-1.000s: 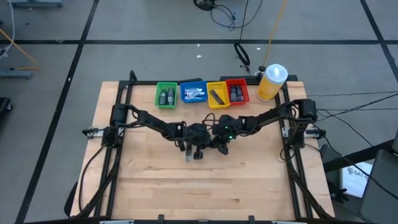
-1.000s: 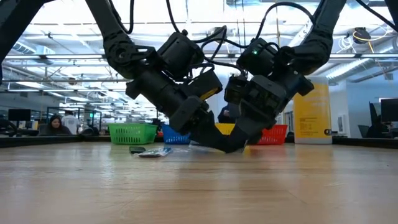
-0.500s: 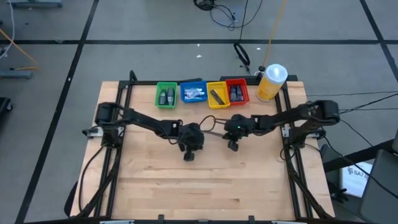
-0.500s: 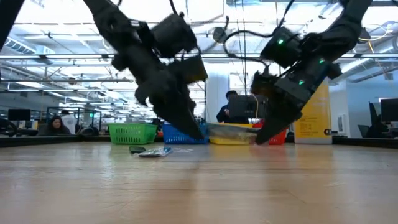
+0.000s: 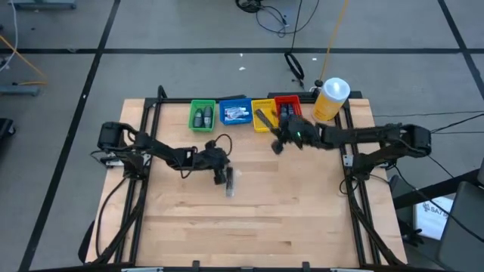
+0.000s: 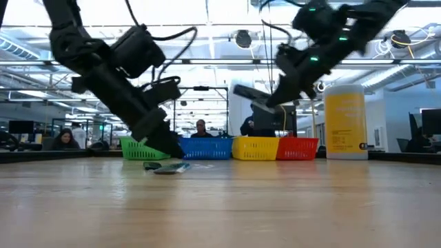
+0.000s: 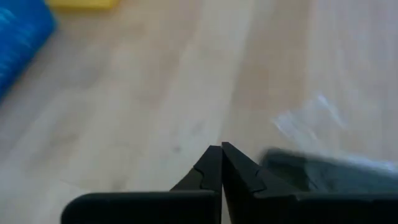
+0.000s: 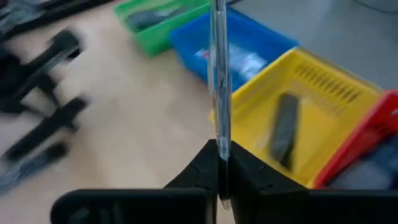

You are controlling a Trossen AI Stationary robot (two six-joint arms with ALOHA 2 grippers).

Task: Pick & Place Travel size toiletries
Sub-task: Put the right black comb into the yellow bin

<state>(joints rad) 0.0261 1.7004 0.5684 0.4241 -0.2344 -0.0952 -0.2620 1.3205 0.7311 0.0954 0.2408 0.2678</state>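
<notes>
My right gripper [image 5: 277, 143] hangs over the table just in front of the yellow bin [image 5: 261, 123], shut on a thin clear sachet [image 6: 246, 91]. My left gripper [image 5: 224, 175] is shut and low over the middle of the table. Just under and beside its tips, a second clear sachet with a dark item inside [image 5: 231, 184] lies flat on the wood; I see no contact with it. The green bin [image 5: 201, 115] and red bin [image 5: 288, 112] hold small dark bottles, the blue bin [image 5: 235, 113] holds white-blue sachets, and the yellow one a dark tube [image 8: 285, 129]. My right gripper pinches the clear sachet by one end [image 8: 219, 134] between its two fingers. The sachet stands straight out beyond the fingertips, seen edge-on in the right wrist view. It is lifted clear of the table, well above the height of the bins.
The four bins stand in a row along the far edge, with a big yellow bottle with a white cap [image 5: 330, 100] to their right. Bare wood fills the near half of the table [image 5: 249, 227]. People sit in the room beyond the table.
Both grippers were close together at the table's middle. My right gripper has risen and moved toward the far edge, up to the yellow bin, carrying the clear sachet clear of the table. My left gripper has drawn back a little toward the left. The other sachet has stayed in place.
</notes>
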